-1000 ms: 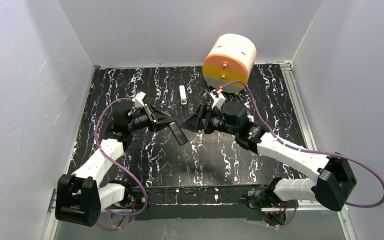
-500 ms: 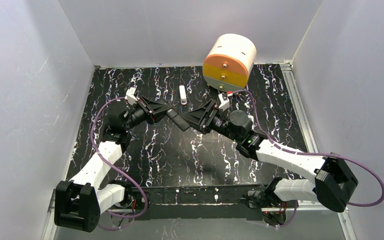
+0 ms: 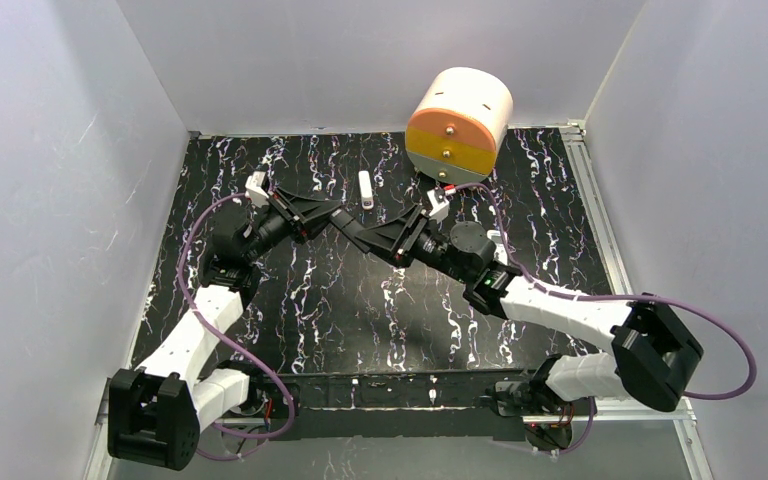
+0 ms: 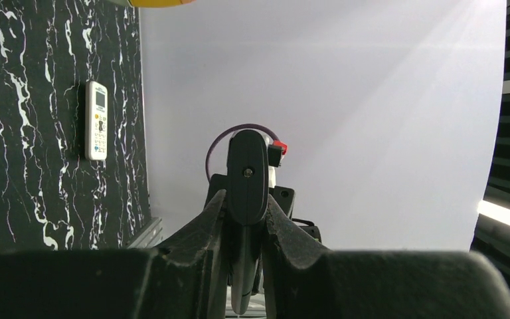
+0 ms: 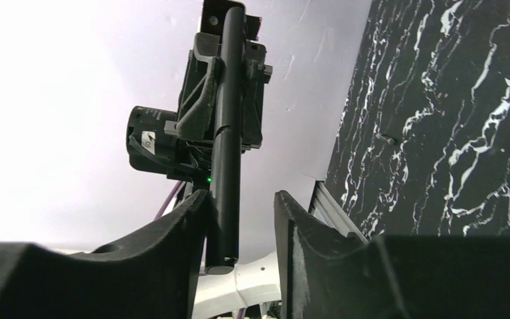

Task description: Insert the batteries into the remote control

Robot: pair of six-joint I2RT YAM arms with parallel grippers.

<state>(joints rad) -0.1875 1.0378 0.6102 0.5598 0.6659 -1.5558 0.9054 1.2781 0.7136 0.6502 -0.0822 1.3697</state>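
Note:
The white remote control (image 3: 365, 190) with a small display and buttons lies flat on the black marbled table near the back; the left wrist view also shows the white remote control (image 4: 97, 119). No batteries show in any view. Above the table my left gripper (image 3: 333, 216) is shut on one end of a slim black remote (image 3: 348, 228). In the left wrist view the black remote (image 4: 247, 176) stands edge-on between my left gripper's (image 4: 246, 216) jaws. My right gripper (image 5: 242, 203) straddles the black remote's (image 5: 226, 146) other end: one finger touches it, the other stands clear.
A large drum (image 3: 458, 122), white over orange and yellow bands, stands at the back right of the table. Grey walls close in on three sides. Metal rails (image 3: 590, 200) run along the table's right edge.
Both grippers moved together toward the back. My right gripper came over the black remote's free end and its jaws narrowed around it. The left grip is unchanged.

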